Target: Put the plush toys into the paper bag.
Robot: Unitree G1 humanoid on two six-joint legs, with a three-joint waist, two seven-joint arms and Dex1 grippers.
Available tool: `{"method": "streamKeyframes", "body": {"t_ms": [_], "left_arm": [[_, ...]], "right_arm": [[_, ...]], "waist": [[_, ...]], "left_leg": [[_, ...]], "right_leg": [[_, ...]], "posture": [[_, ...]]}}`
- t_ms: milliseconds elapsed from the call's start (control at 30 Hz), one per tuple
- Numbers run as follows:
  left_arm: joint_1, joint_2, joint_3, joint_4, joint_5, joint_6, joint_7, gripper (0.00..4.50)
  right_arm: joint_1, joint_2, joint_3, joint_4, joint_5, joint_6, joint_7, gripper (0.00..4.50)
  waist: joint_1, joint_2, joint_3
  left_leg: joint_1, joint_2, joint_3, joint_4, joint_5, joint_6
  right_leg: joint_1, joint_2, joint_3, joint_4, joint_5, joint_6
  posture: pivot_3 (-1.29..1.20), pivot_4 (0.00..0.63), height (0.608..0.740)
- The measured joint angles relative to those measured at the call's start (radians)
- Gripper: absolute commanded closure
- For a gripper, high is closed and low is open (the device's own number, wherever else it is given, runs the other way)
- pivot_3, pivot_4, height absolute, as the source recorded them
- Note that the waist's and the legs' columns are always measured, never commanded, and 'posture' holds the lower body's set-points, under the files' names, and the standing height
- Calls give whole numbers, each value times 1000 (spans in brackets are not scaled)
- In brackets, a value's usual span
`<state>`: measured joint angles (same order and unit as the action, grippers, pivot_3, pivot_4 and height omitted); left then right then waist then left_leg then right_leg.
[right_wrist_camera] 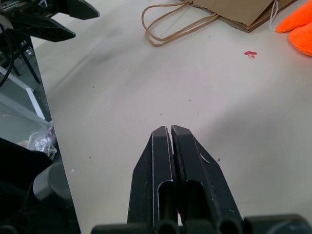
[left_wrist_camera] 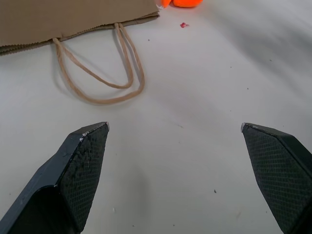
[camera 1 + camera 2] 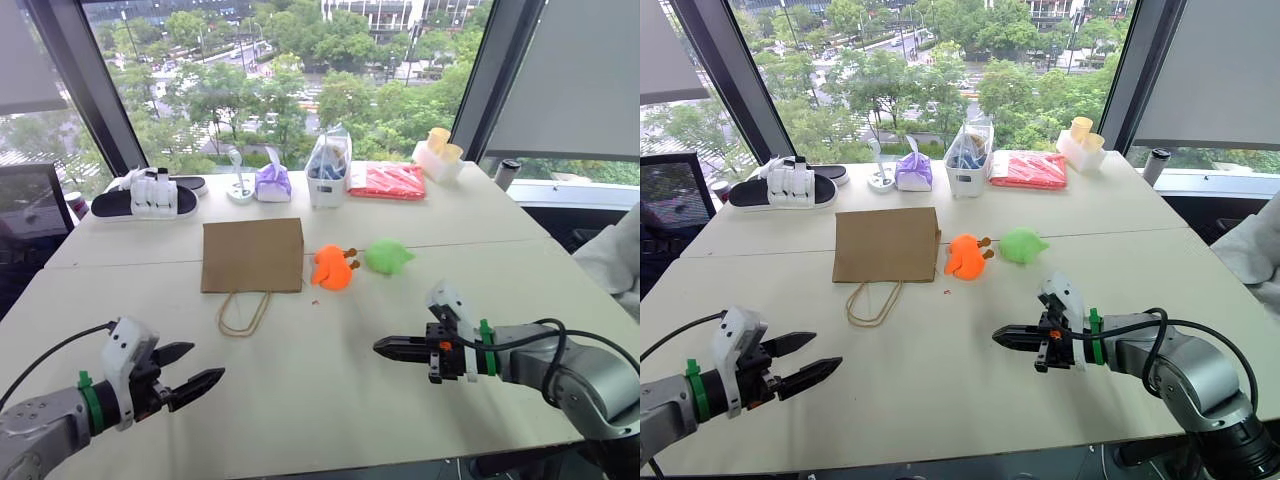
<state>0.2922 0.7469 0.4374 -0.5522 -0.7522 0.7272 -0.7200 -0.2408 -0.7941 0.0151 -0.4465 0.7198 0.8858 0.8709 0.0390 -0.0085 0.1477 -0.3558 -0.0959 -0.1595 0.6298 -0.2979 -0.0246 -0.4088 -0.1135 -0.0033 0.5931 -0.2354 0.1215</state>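
The brown paper bag (image 3: 252,255) lies flat on the white table (image 3: 330,390), its twisted loop handles (image 3: 243,313) pointing toward me. Just right of it sit the orange plush toy (image 3: 333,268) and, further right, the light green plush toy (image 3: 387,256). My left gripper (image 3: 194,368) hovers open over the near left of the table, well short of the bag, with nothing between its fingers. My right gripper (image 3: 382,346) is shut and empty at the near right, pointing left, in front of the toys. The right wrist view shows the orange toy (image 1: 297,29) and the left gripper (image 1: 63,17).
Along the far edge by the window stand black-and-white slippers (image 3: 148,195), a purple pouch (image 3: 272,183), a clear plastic bag in a white box (image 3: 328,168), a red packet (image 3: 387,180) and a white holder with yellow cups (image 3: 438,155). A small red speck (image 2: 184,25) lies near the bag handles.
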Motion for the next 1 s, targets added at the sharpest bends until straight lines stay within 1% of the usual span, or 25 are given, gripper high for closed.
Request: {"method": "streamKeyframes", "body": {"t_ms": [400, 533, 700, 800, 933, 1000], "left_arm": [[-22, -4, 10, 16, 8, -18, 8, 0], [-43, 14, 9, 61, 65, -64, 2, 0], [-147, 130, -7, 219, 227, -244, -73, 0], [-252, 210, -104, 403, 370, -423, -152, 0], [-436, 222, -255, 630, 511, -622, -225, 0], [-521, 211, -314, 716, 564, -702, -247, 0]], "right_arm": [[-3, 31, 16, 0, -10, -5, -8, 4447], [-11, 44, 20, 3, -21, -17, -15, 4447], [-104, 121, 71, 42, -67, -48, -34, 4447], [-151, 195, 126, 56, -101, -71, -56, 4447], [-169, 265, 199, 71, -146, -97, -76, 4447], [-169, 274, 210, 81, -161, -108, -83, 4447]], "waist": [[0, 0, 0], [0, 0, 0], [-2, 0, 0], [-1, 0, 0], [0, 0, 0], [-1, 0, 0]], "left_leg": [[0, 0, 0, 0, 0, 0], [0, 0, 0, 0, 0, 0], [1, 1, 1, 0, 0, 0], [1, 1, 1, -1, 0, 0], [-1, -1, -1, -1, 0, -1], [0, -1, 0, -1, 0, -1]], "right_leg": [[0, 0, 0, 0, 0, 0], [0, 0, 0, 0, 0, 0], [-1, 1, 0, 0, 1, -1], [-2, 2, 0, 0, 1, -1], [-3, 1, 0, 1, 4, 2], [-2, 0, 0, 1, 4, 2]], "posture": [[0, 150, 740], [0, 150, 740], [0, 150, 740], [0, 150, 740], [0, 150, 740], [0, 150, 740]]}}
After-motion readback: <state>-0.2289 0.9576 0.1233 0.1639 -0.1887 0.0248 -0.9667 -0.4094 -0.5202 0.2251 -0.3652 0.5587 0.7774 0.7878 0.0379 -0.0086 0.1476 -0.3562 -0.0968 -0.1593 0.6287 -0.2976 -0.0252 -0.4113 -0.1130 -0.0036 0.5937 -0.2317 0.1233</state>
